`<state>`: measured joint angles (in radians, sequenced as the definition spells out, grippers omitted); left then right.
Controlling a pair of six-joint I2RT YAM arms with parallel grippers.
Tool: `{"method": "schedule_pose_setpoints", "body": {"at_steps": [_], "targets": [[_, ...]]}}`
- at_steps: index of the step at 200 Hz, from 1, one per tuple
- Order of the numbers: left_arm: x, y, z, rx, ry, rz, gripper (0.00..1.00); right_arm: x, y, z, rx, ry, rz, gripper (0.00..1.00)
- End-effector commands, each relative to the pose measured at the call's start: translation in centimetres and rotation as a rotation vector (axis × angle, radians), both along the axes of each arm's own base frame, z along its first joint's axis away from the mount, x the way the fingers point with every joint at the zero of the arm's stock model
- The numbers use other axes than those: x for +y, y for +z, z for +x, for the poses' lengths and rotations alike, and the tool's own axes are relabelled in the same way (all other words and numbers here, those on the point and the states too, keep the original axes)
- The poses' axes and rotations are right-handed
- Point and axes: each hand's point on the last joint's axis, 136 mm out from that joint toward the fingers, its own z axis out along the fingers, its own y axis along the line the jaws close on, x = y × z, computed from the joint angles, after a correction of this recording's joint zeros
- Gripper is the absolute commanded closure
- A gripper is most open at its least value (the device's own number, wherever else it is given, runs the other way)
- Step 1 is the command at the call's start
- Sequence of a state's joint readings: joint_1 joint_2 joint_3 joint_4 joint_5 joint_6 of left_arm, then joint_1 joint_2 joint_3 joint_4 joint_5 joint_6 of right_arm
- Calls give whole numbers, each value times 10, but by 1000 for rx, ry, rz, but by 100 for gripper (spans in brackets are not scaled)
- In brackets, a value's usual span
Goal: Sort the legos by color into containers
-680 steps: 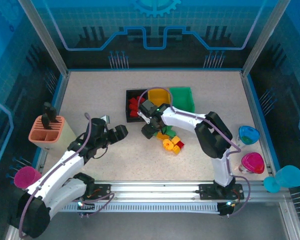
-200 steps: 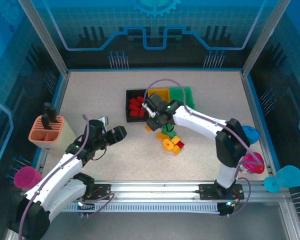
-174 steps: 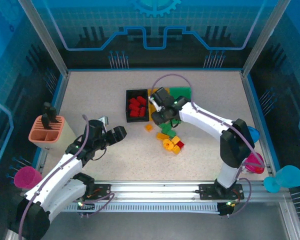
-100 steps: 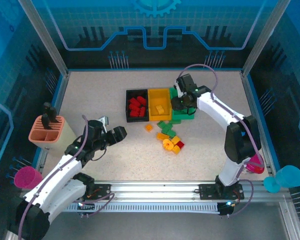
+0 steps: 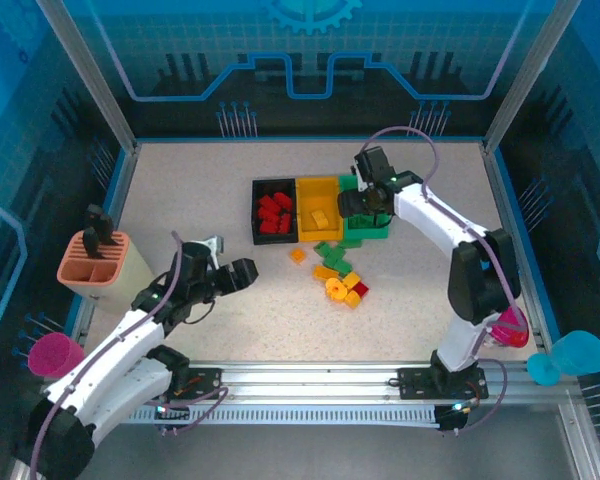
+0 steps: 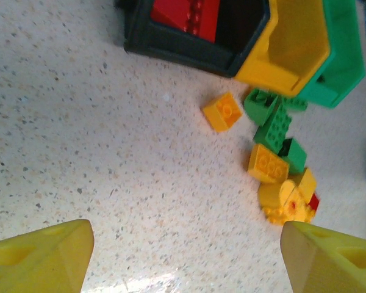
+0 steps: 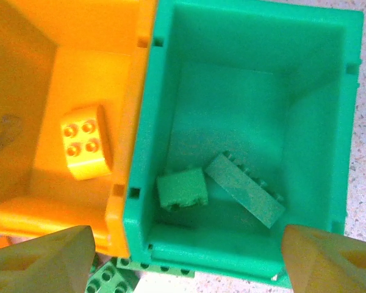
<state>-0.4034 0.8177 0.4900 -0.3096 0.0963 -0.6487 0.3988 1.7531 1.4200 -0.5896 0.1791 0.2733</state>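
Three containers stand in a row: a black bin (image 5: 256, 212) with red legos (image 5: 273, 212), a yellow bin (image 5: 318, 187) with one yellow brick (image 7: 84, 149), and a green bin (image 5: 379, 216). My right gripper (image 5: 363, 204) hangs open over the green bin (image 7: 244, 36), where two green bricks (image 7: 182, 189) (image 7: 244, 189) lie loose. Nothing is between its fingers. A pile of loose green, yellow and red legos (image 5: 340, 276) lies in front of the bins, with a single yellow brick (image 6: 222, 111) apart on the left. My left gripper (image 5: 244, 272) is open and empty, low over bare table left of the pile.
An orange-topped cream holder (image 5: 93, 258) and a pink cup (image 5: 50, 352) stand at the left edge. A blue cup (image 5: 497, 268), a pink cup (image 5: 507, 325) and another blue cup (image 5: 578, 355) stand at the right. The bare table (image 6: 110, 152) stretches left of the pile.
My right gripper travelled from the pile to above the green bin; a green brick now lies in the bin. The left gripper shifted slightly toward the pile.
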Motion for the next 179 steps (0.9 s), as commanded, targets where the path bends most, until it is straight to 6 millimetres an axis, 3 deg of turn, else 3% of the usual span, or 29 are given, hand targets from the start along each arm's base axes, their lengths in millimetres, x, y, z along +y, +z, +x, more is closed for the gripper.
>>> {"method": "schedule_pose_setpoints", "body": {"at_steps": [1,53,110,179], "targets": [[-15,6,2,-27,-85,89,18,13,39,-12,-109,42,67,19],[-66,-15,13,29,-252,207,14,21,63,-51,-176,117,149,16],[-101,-44,49,115,-317,300,15,9,59,-84,-194,121,174,16],[-110,-77,84,188,-303,435,18,-3,47,-103,-199,101,179,16]]}}
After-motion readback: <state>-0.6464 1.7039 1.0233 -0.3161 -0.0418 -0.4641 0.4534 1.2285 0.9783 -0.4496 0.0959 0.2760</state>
